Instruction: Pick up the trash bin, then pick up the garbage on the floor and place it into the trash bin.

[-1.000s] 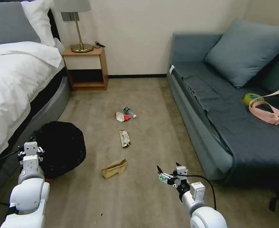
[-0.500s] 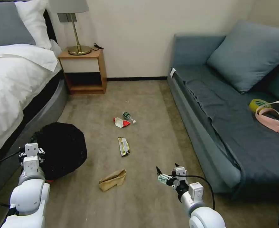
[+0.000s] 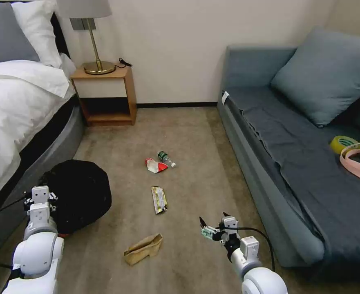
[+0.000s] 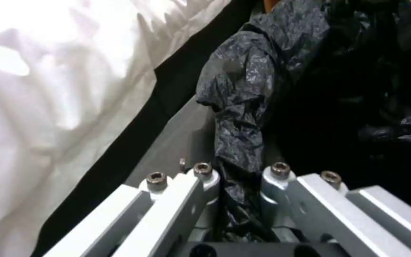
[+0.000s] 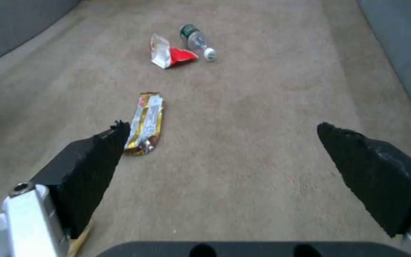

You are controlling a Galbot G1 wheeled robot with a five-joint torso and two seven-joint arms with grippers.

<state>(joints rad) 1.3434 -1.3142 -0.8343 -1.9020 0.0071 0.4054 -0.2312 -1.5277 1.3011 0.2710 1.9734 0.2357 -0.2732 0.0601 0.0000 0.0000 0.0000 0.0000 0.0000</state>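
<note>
Gripper work first: the left gripper sits low at the near left, its two metal fingers pressed together on a fold of the crinkly black plastic bag that lines the trash bin, a small round bin wrapped almost wholly in that black liner and standing on the beige carpet just beside the grey base of the white-sheeted bed on the left. A long grey-blue sofa with a large matching cushion runs along the right side. Against the far wall, between bed and sofa, stands a small wooden nightstand carrying a brass lamp. The right gripper hangs over bare carpet at the near centre-right, its black-padded fingers spread wide apart and holding nothing. Garbage lies in a loose line on the carpet between bin and sofa: nearest, a crumpled brown paper bag to the left of the right gripper; farther on, a shiny gold-green snack wrapper; farthest, a crushed red-and-white pack with a small clear green-labelled bottle just beside it on its right.
</note>
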